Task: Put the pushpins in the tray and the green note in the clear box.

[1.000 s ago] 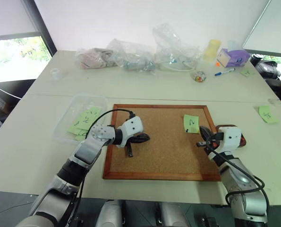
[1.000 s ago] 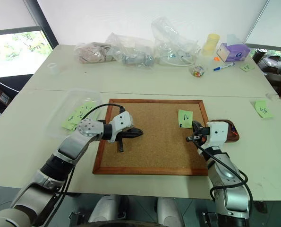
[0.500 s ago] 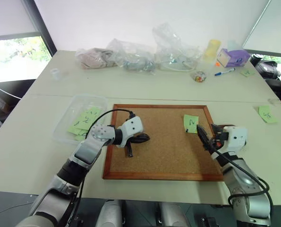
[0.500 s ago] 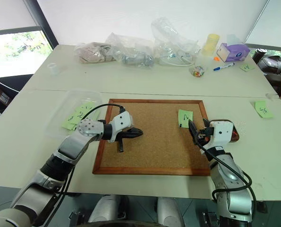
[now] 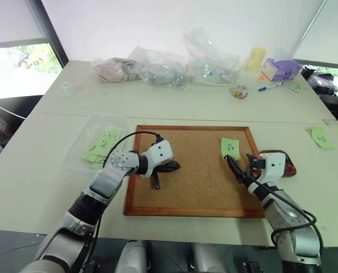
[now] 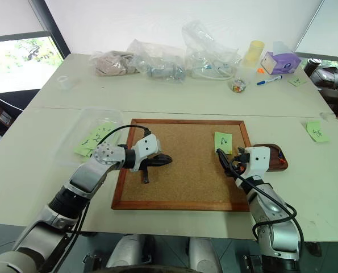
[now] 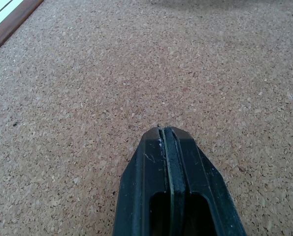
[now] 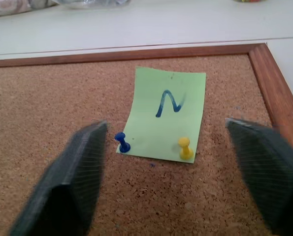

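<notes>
Green note [image 8: 167, 114] with blue squiggle, blue pushpin [image 8: 121, 142], yellow pushpin [image 8: 185, 147], right tool [image 8: 178, 169] wide.

Open cork betw right gripper [image 8: 166, 162] fingers [image 8: 72, 177] & green note [image 8: 167, 114]; blue pushpin [image 8: 121, 142] + yellow pushpin [image 8: 185, 148] stand on its near edge. Corkboard [image 5: 157, 211] middle bare past left gripper [image 5: 167, 168]. Tray [image 6: 279, 165] just beside right arm, off the frame

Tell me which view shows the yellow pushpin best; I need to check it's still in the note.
The right wrist view: the yellow pushpin stands clearly in the green note, beside a blue pushpin. In the eye views the note is small, the pins too tiny to tell.
</notes>
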`<state>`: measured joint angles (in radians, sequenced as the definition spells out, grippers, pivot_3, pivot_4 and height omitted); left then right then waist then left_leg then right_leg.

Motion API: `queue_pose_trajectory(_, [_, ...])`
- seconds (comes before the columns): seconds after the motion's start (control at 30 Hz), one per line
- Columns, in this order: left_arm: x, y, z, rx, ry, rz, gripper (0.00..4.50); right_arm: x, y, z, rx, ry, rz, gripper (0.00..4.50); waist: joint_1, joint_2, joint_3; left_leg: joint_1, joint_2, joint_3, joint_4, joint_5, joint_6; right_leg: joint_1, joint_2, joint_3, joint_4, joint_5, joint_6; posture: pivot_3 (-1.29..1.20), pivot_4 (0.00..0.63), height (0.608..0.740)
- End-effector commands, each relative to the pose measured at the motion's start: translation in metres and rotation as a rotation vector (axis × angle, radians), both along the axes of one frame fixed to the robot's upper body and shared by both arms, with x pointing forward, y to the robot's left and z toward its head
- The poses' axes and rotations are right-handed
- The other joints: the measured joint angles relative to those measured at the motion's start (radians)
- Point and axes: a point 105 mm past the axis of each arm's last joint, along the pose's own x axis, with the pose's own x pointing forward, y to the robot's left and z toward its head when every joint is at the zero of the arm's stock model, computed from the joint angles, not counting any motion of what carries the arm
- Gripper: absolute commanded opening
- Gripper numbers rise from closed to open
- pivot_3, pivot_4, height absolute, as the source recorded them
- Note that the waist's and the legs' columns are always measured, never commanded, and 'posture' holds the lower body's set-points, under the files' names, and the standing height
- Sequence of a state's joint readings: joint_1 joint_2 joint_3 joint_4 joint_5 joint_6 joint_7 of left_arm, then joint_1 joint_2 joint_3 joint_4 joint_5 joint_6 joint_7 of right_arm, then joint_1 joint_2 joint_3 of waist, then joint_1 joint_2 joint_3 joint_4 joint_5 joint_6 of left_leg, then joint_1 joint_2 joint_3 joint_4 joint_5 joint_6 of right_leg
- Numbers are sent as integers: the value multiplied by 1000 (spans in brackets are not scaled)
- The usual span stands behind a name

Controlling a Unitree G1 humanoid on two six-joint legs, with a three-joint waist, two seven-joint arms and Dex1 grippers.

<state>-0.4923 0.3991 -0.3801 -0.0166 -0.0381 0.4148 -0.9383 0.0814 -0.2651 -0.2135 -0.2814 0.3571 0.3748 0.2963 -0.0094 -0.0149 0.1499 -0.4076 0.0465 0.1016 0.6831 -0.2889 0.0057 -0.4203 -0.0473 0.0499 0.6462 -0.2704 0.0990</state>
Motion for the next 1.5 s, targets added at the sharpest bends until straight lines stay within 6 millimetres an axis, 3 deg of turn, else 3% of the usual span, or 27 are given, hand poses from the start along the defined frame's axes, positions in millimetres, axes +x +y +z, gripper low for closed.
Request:
queue_pose_trajectory(0.03, [-7, -9, -4, 8, 15, -24, 0, 2, -5, 4, -6, -11, -13, 1496, 0, 0, 0, 0, 0, 0, 0, 0, 0, 0, 0, 0, 0, 0, 0, 0, 150, 737])
queue_pose_trajectory(0.1, [-7, -9, -3, 8, 14, -24, 0, 2, -5, 3, 4, -6, -13, 365, 0, 0, 0, 0, 0, 0, 0, 0, 0, 0, 0, 0, 0, 0, 0, 0, 150, 737])
queue_pose_trajectory(0.13, [-7, -9, -3, 8, 14, -23, 0, 2, -4, 3, 6, -5, -13, 51, 0, 0, 0, 0, 0, 0, 0, 0, 0, 0, 0, 0, 0, 0, 0, 0, 150, 737])
queue_pose_trajectory(0.5, [-6, -3, -11, 35, 25, -8, 0, -3, -8, 14, -17, -80, -41, 51, 0, 0, 0, 0, 0, 0, 0, 0, 0, 0, 0, 0, 0, 0, 0, 0, 150, 737])
queue_pose_trajectory(0.7, [0, 6, -25, 116, 35, 45, 0, -3, -13, 28, -25, -164, -76, 51, -1, 0, 0, 0, 0, 0, 0, 0, 0, 0, 0, 0, 0, 0, 0, 0, 150, 737])
queue_pose_trajectory(0.97, [3, 17, -37, 173, 58, 71, 0, -4, -15, 31, -19, -186, -90, 51, -3, 0, -2, 2, 0, 0, 0, 0, 0, 2, 0, 0, 0, 0, 0, 0, 150, 737])
queue_pose_trajectory(1.1, [3, 16, -36, 166, 55, 69, 0, -6, -31, 37, 18, -208, -179, 51, -3, 1, -5, 2, 1, 0, 0, 0, 0, 2, 0, 0, 0, 0, 0, 0, 150, 737])
queue_pose_trajectory(1.3, [2, 14, -36, 155, 53, 59, 0, -11, -79, 25, -108, -124, -403, 51, -4, 1, -6, 2, 1, 0, 0, 0, 0, 2, 0, 0, 0, 0, 0, 0, 150, 737])
queue_pose_trajectory(1.5, [3, 12, -35, 149, 48, 54, 0, -8, -89, 11, -149, -50, -435, 51, -4, 2, -7, 3, 1, 0, 0, 0, 0, 3, -1, 0, 0, 0, 0, 0, 150, 737])
